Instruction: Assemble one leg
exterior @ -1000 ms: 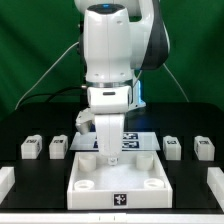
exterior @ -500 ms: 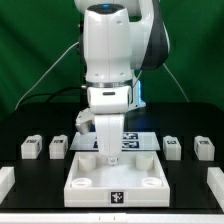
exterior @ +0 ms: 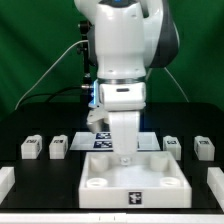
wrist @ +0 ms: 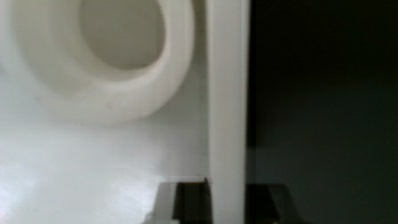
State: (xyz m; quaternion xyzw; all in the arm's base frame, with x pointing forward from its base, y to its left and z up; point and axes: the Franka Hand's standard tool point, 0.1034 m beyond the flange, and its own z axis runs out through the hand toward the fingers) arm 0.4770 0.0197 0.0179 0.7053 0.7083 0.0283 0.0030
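My end effector (exterior: 122,152) is low at the back wall of the square panel (exterior: 100,192), and it looks clenched on that wall. In the wrist view one dark finger (wrist: 183,206) sits on each side of the thin white rim and seems to touch it. On one side of the rim I see a round corner socket (wrist: 121,45). On the other side there is only the black worktop (exterior: 40,185).

No leg is in my grasp. The four lie on the worktop in a row, two at the exterior view's left and two at its right. The closest leg (exterior: 172,146) is near a back corner of the panel but apart from it. So I judge that the task is at an early step, and no leg is in a socket yet.

What can go wrong from here? I hold a wide panel by one thin wall (not by its middle), so a sideways pull may let it turn around my fingers or slip out. If it turns, a back corner may knock a leg aside. It may also slide onto the marker board (exterior: 100,141) just behind. If I rise before I open fully, a finger may catch the rim and lift the panel.
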